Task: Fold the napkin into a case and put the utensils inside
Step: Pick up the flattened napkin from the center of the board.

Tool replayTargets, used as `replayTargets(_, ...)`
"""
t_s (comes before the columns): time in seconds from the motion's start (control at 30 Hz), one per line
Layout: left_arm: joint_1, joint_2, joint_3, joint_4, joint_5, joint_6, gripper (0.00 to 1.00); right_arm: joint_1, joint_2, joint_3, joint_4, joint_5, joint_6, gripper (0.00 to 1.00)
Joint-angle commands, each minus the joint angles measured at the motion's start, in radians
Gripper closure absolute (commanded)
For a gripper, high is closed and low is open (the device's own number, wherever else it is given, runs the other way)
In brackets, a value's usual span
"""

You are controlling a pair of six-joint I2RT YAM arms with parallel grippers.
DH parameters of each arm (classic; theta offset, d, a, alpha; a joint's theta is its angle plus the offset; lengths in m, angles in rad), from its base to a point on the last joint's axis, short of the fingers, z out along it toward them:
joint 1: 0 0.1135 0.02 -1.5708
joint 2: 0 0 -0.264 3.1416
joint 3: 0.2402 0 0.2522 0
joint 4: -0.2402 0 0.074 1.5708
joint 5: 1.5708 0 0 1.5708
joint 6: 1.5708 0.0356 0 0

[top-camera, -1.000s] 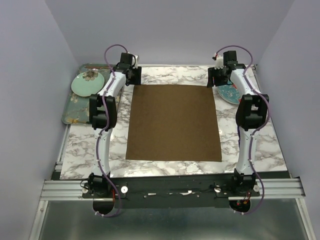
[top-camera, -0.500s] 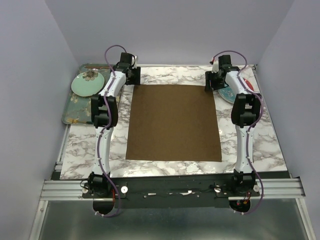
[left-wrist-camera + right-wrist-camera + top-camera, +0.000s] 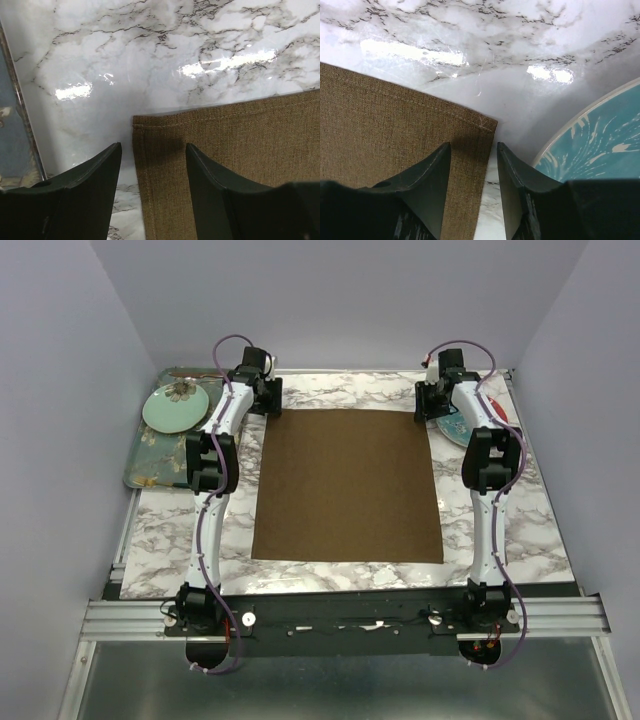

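Left gripper (image 3: 153, 146): jaws parted, empty, astride the far left corner of the brown woven cloth napkin (image 3: 346, 485).
Right gripper (image 3: 473, 145): jaws apart, nothing pinched, straddling the far right corner hem.
Just changed: the right arm has moved down, settling on that corner beside the teal plate (image 3: 600, 140); both corners look ready for the first fold.
Napkin: flat, unfolded, centred on the white marble table (image 3: 330, 390).

Plain pale lavender walls (image 3: 340, 300) enclose the white, grey-veined marble table (image 3: 500, 530) on three sides. Bright glare patches (image 3: 225, 62) sit on its glossy surface.
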State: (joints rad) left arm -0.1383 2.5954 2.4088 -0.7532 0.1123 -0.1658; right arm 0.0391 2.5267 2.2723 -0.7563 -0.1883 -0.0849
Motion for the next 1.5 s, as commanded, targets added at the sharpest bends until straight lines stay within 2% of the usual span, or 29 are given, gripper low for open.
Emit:
replayTargets(0.0,0.008,0.048,0.049,-0.064,0.075,0.009,0.4,-0.001,0.046,0.041,-0.038,-0.034,-0.03,0.51)
replayTargets(0.17,0.008,0.052,0.058,-0.071,0.09,0.015,0.49,-0.001,0.055,0.053,-0.048,-0.053,-0.047,0.53)
replayTargets(0.37,0.008,0.046,0.056,-0.055,0.099,0.022,0.58,-0.002,0.053,0.053,-0.048,-0.079,-0.069,0.64)
replayTargets(0.47,0.008,0.028,0.037,-0.031,0.102,0.028,0.64,-0.001,0.046,0.047,-0.043,-0.095,-0.078,0.77)
replayTargets(0.5,0.008,0.02,0.024,-0.018,0.104,0.029,0.65,-0.001,0.04,0.041,-0.038,-0.103,-0.078,0.89)
replayTargets(0.57,0.008,-0.015,-0.032,0.026,0.105,0.032,0.68,-0.001,0.026,0.015,-0.014,-0.103,-0.073,0.99)
replayTargets(0.87,0.002,-0.222,-0.342,0.253,0.112,0.068,0.89,-0.001,-0.124,-0.085,0.055,-0.16,-0.105,1.0)
replayTargets(1.07,-0.001,-0.326,-0.462,0.345,0.101,0.11,0.91,-0.002,-0.204,-0.131,0.041,-0.206,-0.139,0.99)
replayTargets(1.27,-0.003,-0.454,-0.6,0.413,0.13,0.164,1.0,-0.001,-0.29,-0.215,-0.003,-0.214,-0.193,0.99)
replayTargets(1.47,-0.003,-0.634,-0.781,0.364,0.231,0.339,1.0,-0.001,-0.431,-0.347,-0.098,-0.218,-0.272,0.99)
